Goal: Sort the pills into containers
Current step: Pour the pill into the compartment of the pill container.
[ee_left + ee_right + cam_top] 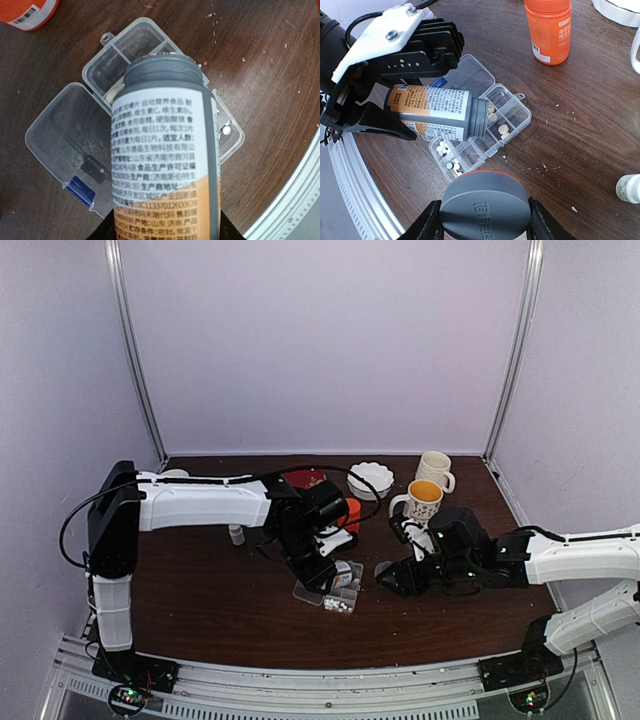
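Observation:
My left gripper (162, 231) is shut on a grey bottle with a white and orange label (165, 150). It holds the bottle tipped on its side, open mouth over the clear pill organizer (95, 70), whose lid lies open. In the right wrist view the bottle (435, 112) has its mouth over the middle cells of the organizer (519, 114). Small white pills (445, 147) lie in the near cells and pale yellowish pills (502, 129) in cells by the mouth. My right gripper (485, 220) is shut on the bottle's grey cap (485, 202), just right of the organizer (342, 592).
An orange bottle (352, 512) stands behind the organizer. A small white bottle (236, 534) stands to the left. Two mugs (424, 500) (435, 470) and a white bowl (370, 480) stand at the back right. Crumbs are scattered on the dark wooden table (580, 125).

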`<state>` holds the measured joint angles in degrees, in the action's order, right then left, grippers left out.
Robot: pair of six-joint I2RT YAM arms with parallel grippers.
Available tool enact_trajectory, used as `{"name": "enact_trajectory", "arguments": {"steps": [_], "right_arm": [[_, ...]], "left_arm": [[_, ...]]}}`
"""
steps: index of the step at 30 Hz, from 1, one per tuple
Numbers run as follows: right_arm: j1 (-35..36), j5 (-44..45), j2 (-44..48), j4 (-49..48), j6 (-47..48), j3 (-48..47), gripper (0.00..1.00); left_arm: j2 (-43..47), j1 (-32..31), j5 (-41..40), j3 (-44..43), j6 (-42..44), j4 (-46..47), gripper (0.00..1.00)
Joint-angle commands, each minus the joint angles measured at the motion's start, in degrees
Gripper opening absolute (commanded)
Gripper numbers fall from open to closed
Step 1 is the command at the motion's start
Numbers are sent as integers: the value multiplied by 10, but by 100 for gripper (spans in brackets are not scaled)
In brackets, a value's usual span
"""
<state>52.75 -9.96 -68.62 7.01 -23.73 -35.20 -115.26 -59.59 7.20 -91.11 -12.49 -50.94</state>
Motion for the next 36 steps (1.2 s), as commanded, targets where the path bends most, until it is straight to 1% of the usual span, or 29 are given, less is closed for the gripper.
{"name": "enact_trajectory", "arguments": {"steps": [1, 2, 3, 5, 6, 9, 11, 12, 13, 14, 15, 16, 17, 18, 21, 23, 28, 32, 34, 36], "right_arm": [[1, 9, 6, -6, 0, 7, 0], [1, 11, 7, -6, 0, 7, 0], [1, 12, 6, -7, 0, 7, 0], [1, 11, 4, -7, -1, 4, 0], [1, 9, 3, -6, -1, 3, 0], [1, 8, 1, -8, 0, 4, 0], [1, 7, 0, -6, 1, 1, 0], [1, 7, 1, -5, 1, 1, 0], [1, 7, 2, -5, 1, 1, 0], [1, 8, 3, -5, 1, 3, 0], [1, 8, 3, -8, 0, 4, 0], [1, 8, 3, -9, 1, 3, 0], [1, 9, 1, -7, 2, 1, 0], [1, 7, -1, -4, 2, -1, 0], [1, 7, 1, -6, 1, 0, 0], [1, 10, 2, -7, 1, 2, 0], [1, 5, -3, -15, 1, -1, 0], [1, 5, -3, -12, 6, -12, 0], [1, 5, 0, -17, 7, -13, 0], [0, -1, 2, -36, 6, -8, 0]], "left_arm": [[23, -6, -12, -5, -3, 10, 1], [33, -5, -6, 23, -8, 47, 2], [30, -4, 6, 32, -9, 60, 1], [7, -5, 1, -17, -4, -2, 0], [8, -8, -8, -24, -2, -12, 0], [31, -7, -3, 28, -9, 52, 1], [15, -7, -7, -13, -6, -2, 0], [18, -9, -16, -20, -5, -13, 0], [28, -10, -18, -4, -9, 6, 1], [39, -9, -13, 24, -14, 51, 1], [39, -7, -2, 37, -13, 57, 1], [24, -6, -2, 19, -10, 25, 1], [14, -7, -12, -19, -5, -6, 0], [14, -8, -21, -27, -3, -15, 0], [26, -7, -12, 17, -8, 37, 0], [22, -7, -8, 13, -11, 31, 0], [62, -5, -18, 69, -9, 97, 0], [78, -5, -23, 80, 1, 112, 0], [105, -6, -18, 110, 7, 152, 0], [146, -6, -10, 163, 10, 218, 0]]}}
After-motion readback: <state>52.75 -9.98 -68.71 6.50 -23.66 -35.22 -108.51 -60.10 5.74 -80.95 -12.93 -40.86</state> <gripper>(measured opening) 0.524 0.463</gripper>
